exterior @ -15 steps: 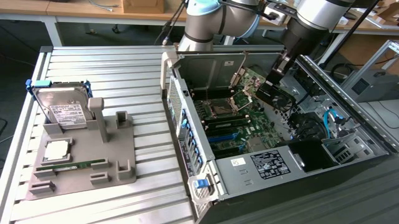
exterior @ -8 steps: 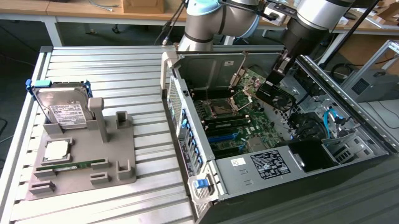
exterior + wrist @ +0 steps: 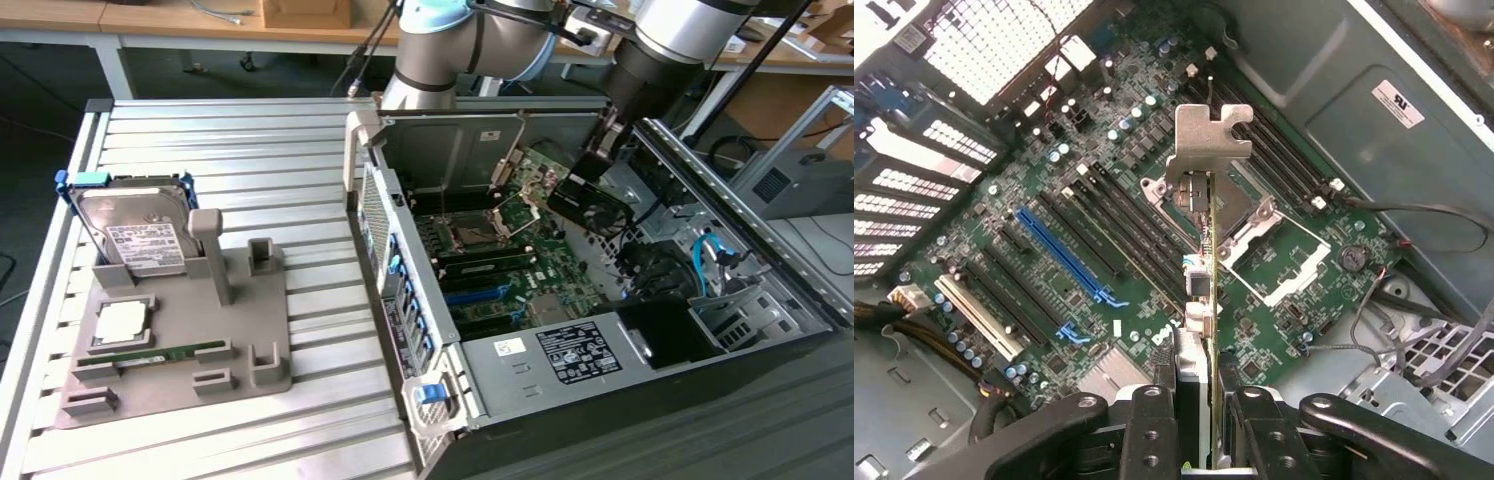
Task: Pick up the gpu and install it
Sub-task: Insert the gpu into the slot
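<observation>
I see the gpu (image 3: 589, 203) held off the board inside the open computer case (image 3: 534, 370), tilted and not seated in any slot. My claw (image 3: 1202, 415) is clenched on it, one finger on each face of the card. In the wrist view it shows edge-on, with its silver bracket (image 3: 1212, 135) at the far end. Below it lies the motherboard (image 3: 1054, 200), with the processor socket (image 3: 1274, 250) right behind the card's line and the long blue slot (image 3: 1059, 255) off to one side. On the tabletop (image 3: 267, 130), towards the exterior view's left, a hard drive (image 3: 134, 240) stands in a grey fixture (image 3: 187, 350), well apart.
</observation>
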`<state>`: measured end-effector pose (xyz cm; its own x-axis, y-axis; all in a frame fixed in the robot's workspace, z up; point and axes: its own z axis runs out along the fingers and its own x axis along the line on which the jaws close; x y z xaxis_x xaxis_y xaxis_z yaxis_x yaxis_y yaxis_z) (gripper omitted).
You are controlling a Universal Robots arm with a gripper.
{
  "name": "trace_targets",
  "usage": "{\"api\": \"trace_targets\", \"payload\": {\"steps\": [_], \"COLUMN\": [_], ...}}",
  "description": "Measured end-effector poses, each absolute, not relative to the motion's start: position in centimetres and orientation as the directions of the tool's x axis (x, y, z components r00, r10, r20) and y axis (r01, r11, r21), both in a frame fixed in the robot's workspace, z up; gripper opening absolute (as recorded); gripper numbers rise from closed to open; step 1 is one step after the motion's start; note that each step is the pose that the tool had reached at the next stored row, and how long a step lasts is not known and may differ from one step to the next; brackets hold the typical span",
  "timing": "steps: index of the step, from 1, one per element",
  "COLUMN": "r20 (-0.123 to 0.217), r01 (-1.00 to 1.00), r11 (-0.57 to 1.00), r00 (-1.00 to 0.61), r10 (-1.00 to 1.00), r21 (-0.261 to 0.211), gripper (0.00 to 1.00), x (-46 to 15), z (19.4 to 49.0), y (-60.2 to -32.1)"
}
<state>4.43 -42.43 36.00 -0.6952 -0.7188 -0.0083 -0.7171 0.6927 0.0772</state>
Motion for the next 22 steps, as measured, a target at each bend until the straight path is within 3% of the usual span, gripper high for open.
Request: {"api": "trace_targets", "payload": {"steps": [22], "r20": [-0.008], "r01": [-0.788], "r11": [0.611], "r00": [-0.613], "r10": [-0.790], "r21": [0.077], "gripper": [0.27], "x": [4.43], "z": [35.99], "y": [-42.43]}}
